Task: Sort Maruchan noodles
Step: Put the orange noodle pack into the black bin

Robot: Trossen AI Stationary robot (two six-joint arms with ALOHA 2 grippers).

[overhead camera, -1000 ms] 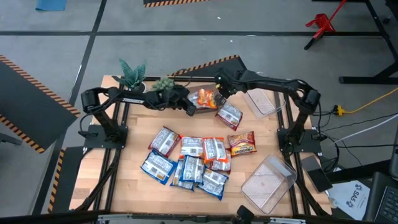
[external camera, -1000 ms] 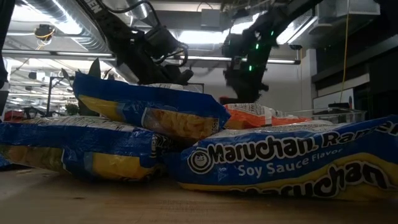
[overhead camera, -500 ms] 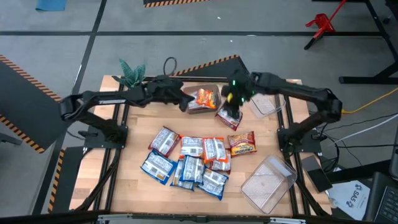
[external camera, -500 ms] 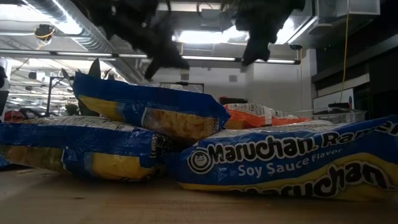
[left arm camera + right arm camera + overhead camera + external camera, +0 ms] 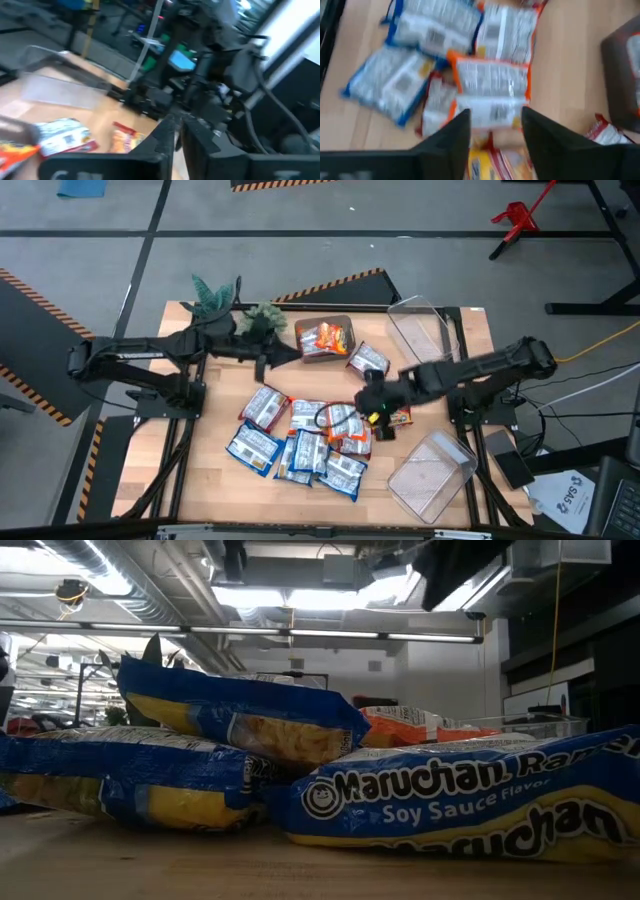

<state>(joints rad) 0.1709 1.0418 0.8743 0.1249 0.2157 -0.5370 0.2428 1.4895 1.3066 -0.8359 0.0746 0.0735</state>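
Several Maruchan packets, blue-and-white, orange-edged and red-brown, lie overlapping on the wooden table. The low view shows blue ones up close. An orange packet lies in a dark tray at the far side, and another packet lies flat beside it. My right gripper hangs open over the pile's right part, above an orange-edged packet, touching nothing. My left gripper is shut and empty, left of the tray.
One clear bin stands at the far right of the table. A second clear bin stands at the near right corner. Two small green plants stand at the far left, close to my left arm. A red-brown packet lies beside my right gripper.
My right gripper has swung from beside the tray at the far side toward the near edge and now hangs over the pile. My left gripper has drawn back from the tray toward the table's left. The orange packet has stayed in the tray.
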